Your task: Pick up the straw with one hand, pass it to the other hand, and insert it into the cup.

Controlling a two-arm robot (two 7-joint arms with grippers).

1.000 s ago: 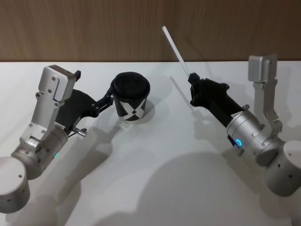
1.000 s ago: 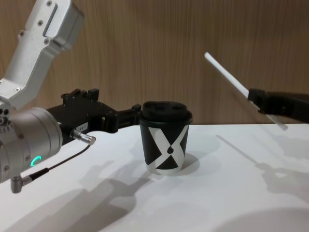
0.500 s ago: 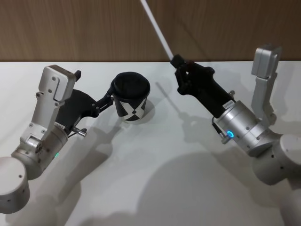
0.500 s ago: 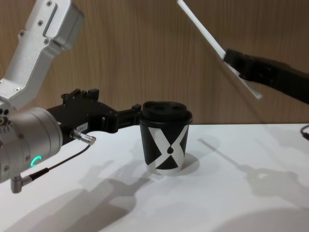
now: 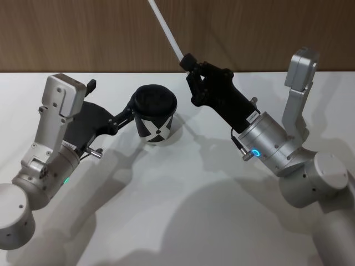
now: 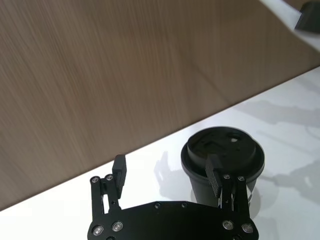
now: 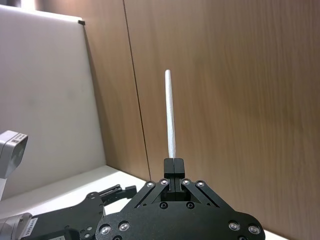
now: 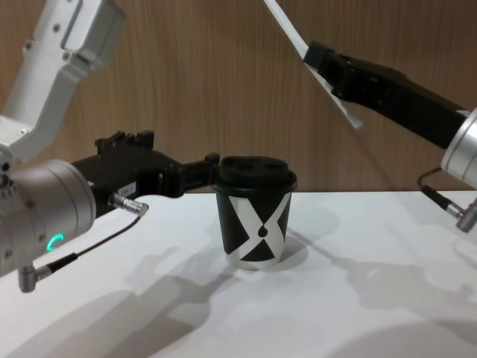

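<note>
The black cup with a white X pattern and a domed lid stands upright on the white table; it also appears in the chest view as the cup. My left gripper is open at the cup's left side. One of its fingers rests by the lid rim, and the cup is not between the fingers. My right gripper is shut on the thin white straw, raised above and to the right of the cup. The straw slants up and to the left, and its lower end pokes out below the gripper.
A brown wood-panel wall runs behind the table. A light panel stands beside the wall in the right wrist view. The near half of the table holds only the arms' shadows.
My right arm has swung left and upward with the straw, bringing it closer to the cup. The left arm and the cup have stayed still.
</note>
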